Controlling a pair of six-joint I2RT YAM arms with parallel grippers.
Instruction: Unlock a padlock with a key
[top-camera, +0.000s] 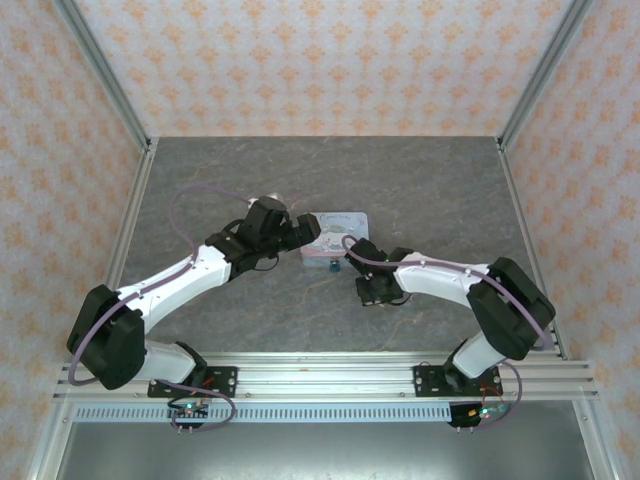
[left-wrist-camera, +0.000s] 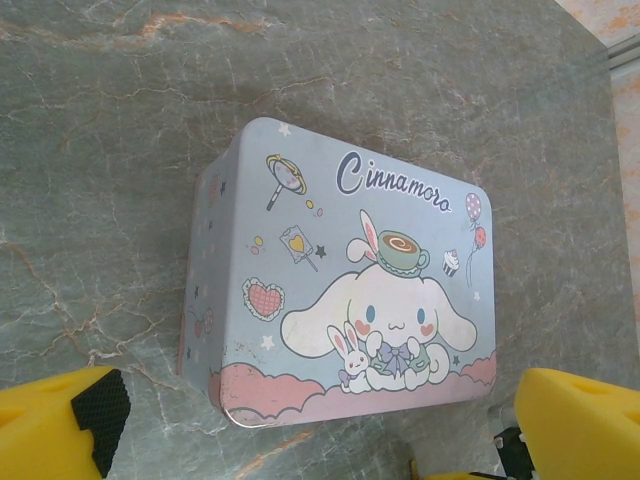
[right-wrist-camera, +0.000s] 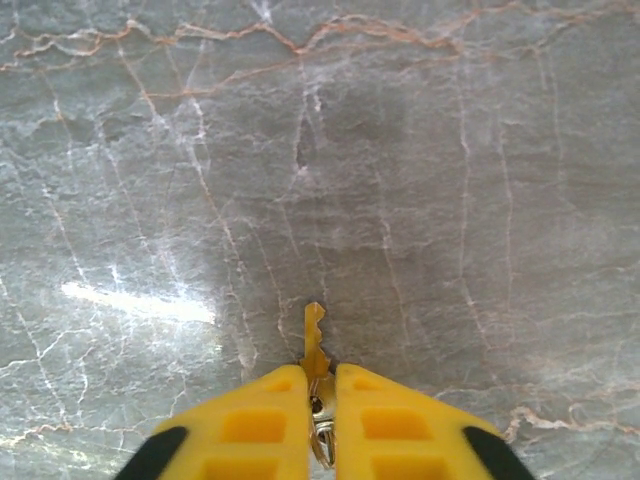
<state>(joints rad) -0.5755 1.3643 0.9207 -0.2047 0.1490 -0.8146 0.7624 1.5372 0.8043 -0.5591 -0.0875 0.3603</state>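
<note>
Two yellow fingers (right-wrist-camera: 262, 425) of the right gripper (right-wrist-camera: 320, 380) are pressed together on the key (right-wrist-camera: 314, 335). Its toothed blade sticks out ahead of the tips, over the bare grey bench (right-wrist-camera: 450, 150). The bow and a bit of ring sit tucked in the seam between the pads. The key looks like thin, stiff, light metal, and slick. With so little of it pinched, I judge it could twist or slide if the blade meets the keyway off-line. The hold belongs on the flat of the bow, blade free and pointing straight ahead, and any push should be gentle.

The left gripper (left-wrist-camera: 318, 440) stands wide apart with nothing in it, one finger on each side below the near edge of the cartoon tin (left-wrist-camera: 330, 280), which lies flat on the bench. In the top view I take the padlock (top-camera: 333, 267) to be the small teal speck at the tin's near side, between the two arms. It is too small there to make out a shackle or keyhole.

So small and hard a lock should weigh almost nothing, and it will likely skate or swing away when the key presses on it. It wants steadying first, pinched across the flat faces of its body, with the keyhole end and shackle left clear
</note>
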